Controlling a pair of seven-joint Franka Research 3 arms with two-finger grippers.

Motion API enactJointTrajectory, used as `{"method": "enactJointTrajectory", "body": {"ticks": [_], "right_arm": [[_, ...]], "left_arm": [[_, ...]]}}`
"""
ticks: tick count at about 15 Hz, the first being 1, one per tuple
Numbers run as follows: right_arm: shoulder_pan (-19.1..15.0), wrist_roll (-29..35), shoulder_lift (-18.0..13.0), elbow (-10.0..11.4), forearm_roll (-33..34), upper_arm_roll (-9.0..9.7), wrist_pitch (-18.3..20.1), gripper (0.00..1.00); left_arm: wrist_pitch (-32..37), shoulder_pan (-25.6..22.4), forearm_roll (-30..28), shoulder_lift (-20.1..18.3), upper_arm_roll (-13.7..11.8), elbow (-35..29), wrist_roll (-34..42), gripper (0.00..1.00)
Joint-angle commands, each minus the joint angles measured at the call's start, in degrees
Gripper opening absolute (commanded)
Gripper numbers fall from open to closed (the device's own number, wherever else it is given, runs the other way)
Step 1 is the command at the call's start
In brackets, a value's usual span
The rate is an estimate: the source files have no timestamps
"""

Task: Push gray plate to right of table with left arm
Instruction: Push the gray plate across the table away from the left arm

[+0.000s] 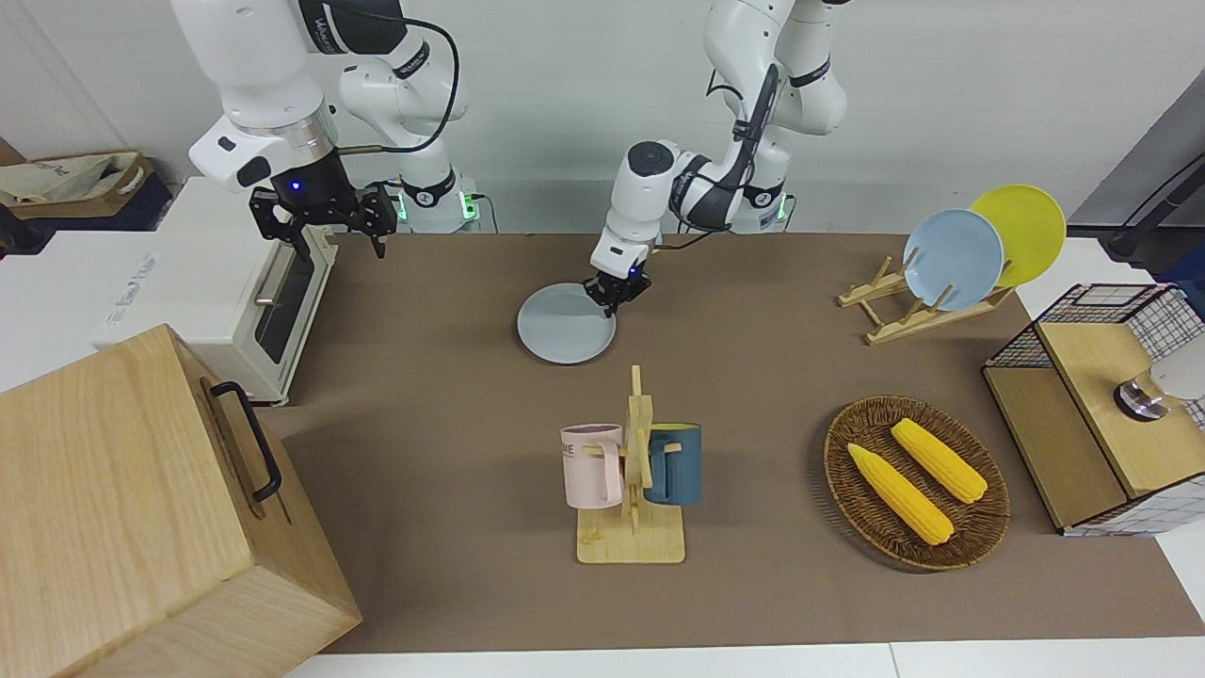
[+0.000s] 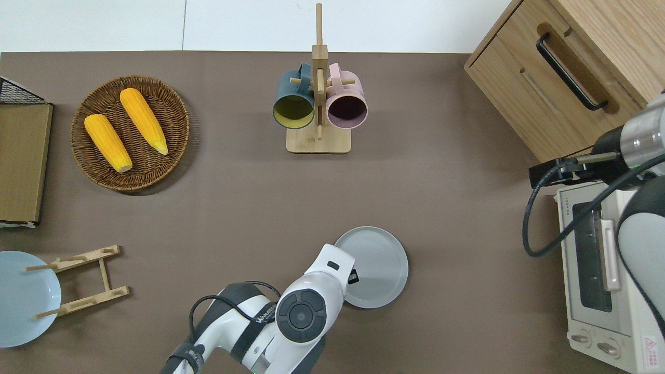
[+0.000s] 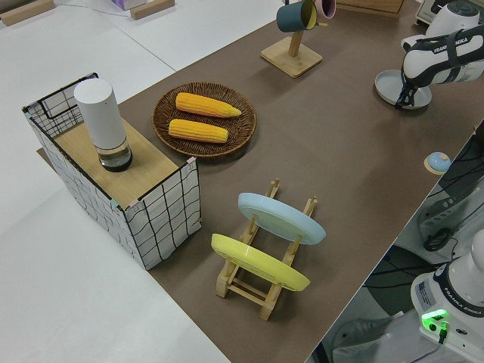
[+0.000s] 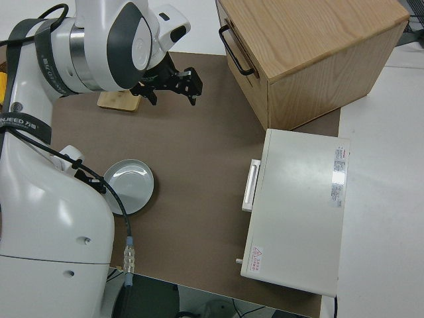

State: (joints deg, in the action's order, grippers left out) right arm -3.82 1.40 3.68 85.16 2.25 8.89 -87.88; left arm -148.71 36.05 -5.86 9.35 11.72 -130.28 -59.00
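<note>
The gray plate (image 1: pixel 563 325) (image 2: pixel 375 265) (image 3: pixel 396 85) (image 4: pixel 131 185) lies flat on the brown table (image 1: pixel 753 377), about midway along it and close to the robots' edge. My left gripper (image 1: pixel 617 299) (image 2: pixel 353 276) (image 3: pixel 408 97) points down into the plate. Its fingertips sit just inside the rim, on the side toward the left arm's end of the table, and look shut with nothing held. Whether they touch the plate's surface I cannot tell. My right arm is parked, its gripper (image 1: pixel 329 231) (image 4: pixel 173 93) open and empty.
A mug rack (image 1: pixel 631 480) with a pink and a blue mug stands farther from the robots than the plate. A white toaster oven (image 1: pixel 249 287) and a wooden cabinet (image 1: pixel 141 508) fill the right arm's end. A corn basket (image 1: pixel 915 482), a plate rack (image 1: pixel 951 264) and a wire crate (image 1: pixel 1101 414) fill the left arm's end.
</note>
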Motion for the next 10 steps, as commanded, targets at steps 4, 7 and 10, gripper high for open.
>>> {"method": "enactJointTrajectory", "body": {"ticks": [4, 7, 10], "right_arm": [[-0.04, 0.18, -0.34, -0.08, -0.40, -0.01, 0.60, 0.983], [-0.04, 0.18, -0.34, -0.08, -0.40, -0.01, 0.60, 0.983], [-0.04, 0.18, -0.34, -0.08, -0.40, -0.01, 0.60, 0.983]], "left_arm": [[0.44, 4.82, 3.38, 6.20, -0.73, 8.01, -9.28, 0.00], [0.79, 6.66, 7.08, 9.19, -0.64, 11.71, -14.82, 0.00], [0.88, 8.33, 7.88, 11.56, -0.73, 15.22, -17.72, 0.00]]}}
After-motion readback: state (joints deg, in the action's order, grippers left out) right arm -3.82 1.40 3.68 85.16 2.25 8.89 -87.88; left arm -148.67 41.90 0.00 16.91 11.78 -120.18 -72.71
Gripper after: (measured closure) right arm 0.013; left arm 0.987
